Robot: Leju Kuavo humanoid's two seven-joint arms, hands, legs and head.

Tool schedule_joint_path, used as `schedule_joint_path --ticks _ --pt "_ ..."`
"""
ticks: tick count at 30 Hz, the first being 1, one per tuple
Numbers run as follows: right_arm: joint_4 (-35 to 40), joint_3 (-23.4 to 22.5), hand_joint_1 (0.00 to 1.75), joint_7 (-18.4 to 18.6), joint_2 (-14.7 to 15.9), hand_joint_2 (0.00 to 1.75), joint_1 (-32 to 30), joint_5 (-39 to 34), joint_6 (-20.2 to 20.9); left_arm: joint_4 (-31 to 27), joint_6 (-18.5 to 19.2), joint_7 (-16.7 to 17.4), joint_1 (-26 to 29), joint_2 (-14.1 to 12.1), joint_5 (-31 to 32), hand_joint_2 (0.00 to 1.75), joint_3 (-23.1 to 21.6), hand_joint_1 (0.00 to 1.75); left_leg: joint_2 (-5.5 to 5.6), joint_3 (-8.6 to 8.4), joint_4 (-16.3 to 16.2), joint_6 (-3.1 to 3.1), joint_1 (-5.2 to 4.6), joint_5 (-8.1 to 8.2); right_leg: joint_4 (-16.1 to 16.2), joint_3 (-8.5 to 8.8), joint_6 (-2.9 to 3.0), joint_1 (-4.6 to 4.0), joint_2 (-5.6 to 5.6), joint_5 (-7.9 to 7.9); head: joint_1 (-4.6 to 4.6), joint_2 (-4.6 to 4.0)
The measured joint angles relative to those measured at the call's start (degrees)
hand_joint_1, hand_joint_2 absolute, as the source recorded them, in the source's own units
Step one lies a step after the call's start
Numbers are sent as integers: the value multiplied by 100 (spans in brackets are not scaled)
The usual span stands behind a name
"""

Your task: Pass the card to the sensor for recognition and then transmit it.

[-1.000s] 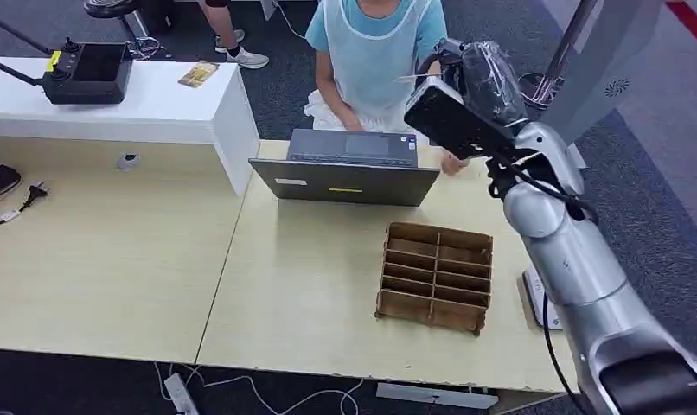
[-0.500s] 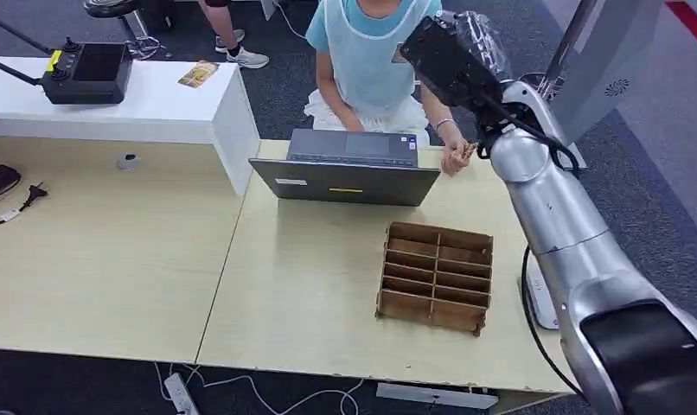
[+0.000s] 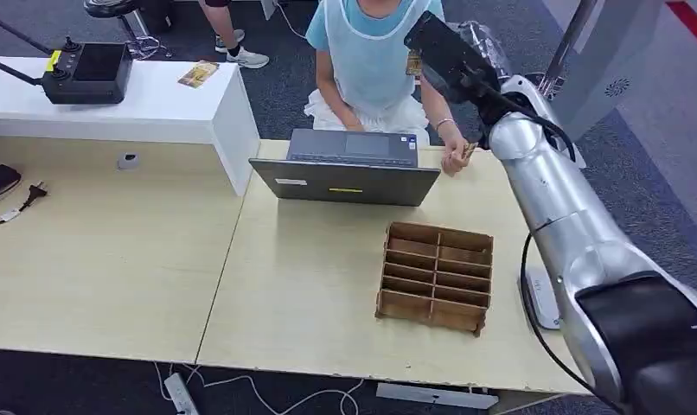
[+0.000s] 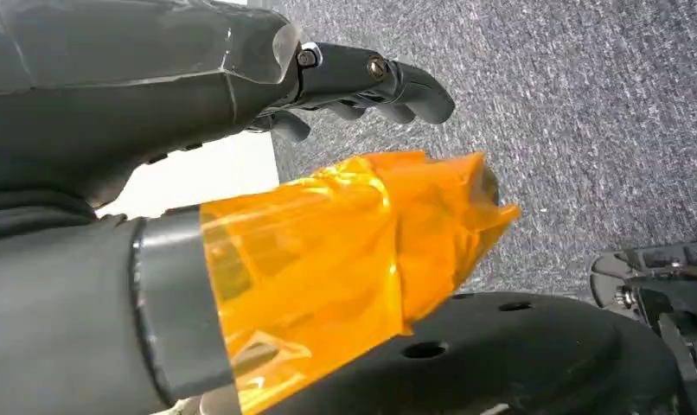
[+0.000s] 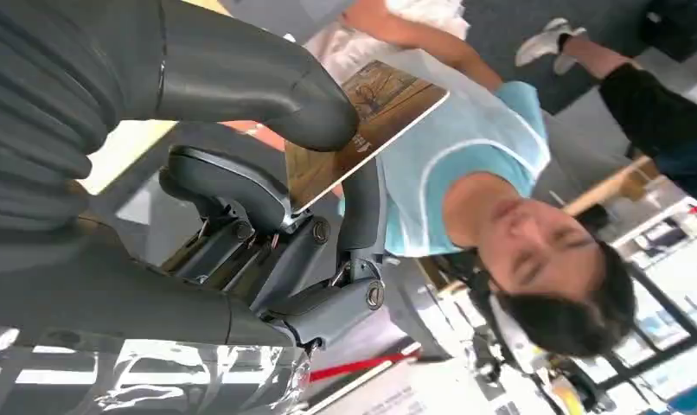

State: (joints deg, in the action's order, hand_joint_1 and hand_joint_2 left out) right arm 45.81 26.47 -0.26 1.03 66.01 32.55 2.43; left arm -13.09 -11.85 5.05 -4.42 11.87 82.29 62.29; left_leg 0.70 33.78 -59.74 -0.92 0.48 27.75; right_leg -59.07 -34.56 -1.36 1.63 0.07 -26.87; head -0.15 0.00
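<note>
One card [image 5: 362, 130] pinched in the right robot hand [image 5: 267, 173], raised beyond the laptop [image 3: 349, 166] toward the person [image 3: 375, 52]; keep that grip firm and level

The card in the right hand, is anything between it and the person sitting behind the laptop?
Nothing visible. The right hand pinches the card raised in open air before the person, above and beyond the laptop.

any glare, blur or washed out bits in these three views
Head view: even light, sharp, no harsh shadows on the table. Left wrist view: the left hand and orange film loom close, with sheen on the film. Right wrist view: the card is sharp in the right hand, the bright background blurred.
</note>
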Motion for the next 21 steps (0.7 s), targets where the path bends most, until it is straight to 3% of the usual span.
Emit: schedule_joint_path --ticks 21 --pt "-1130 -313 175 20 -13 175 105 -15 -61 0 -2 -2 1 -13 -26 0 -50 0 -2 -2 -1 0 0 0 0 -3 0 0 3 0 0 0"
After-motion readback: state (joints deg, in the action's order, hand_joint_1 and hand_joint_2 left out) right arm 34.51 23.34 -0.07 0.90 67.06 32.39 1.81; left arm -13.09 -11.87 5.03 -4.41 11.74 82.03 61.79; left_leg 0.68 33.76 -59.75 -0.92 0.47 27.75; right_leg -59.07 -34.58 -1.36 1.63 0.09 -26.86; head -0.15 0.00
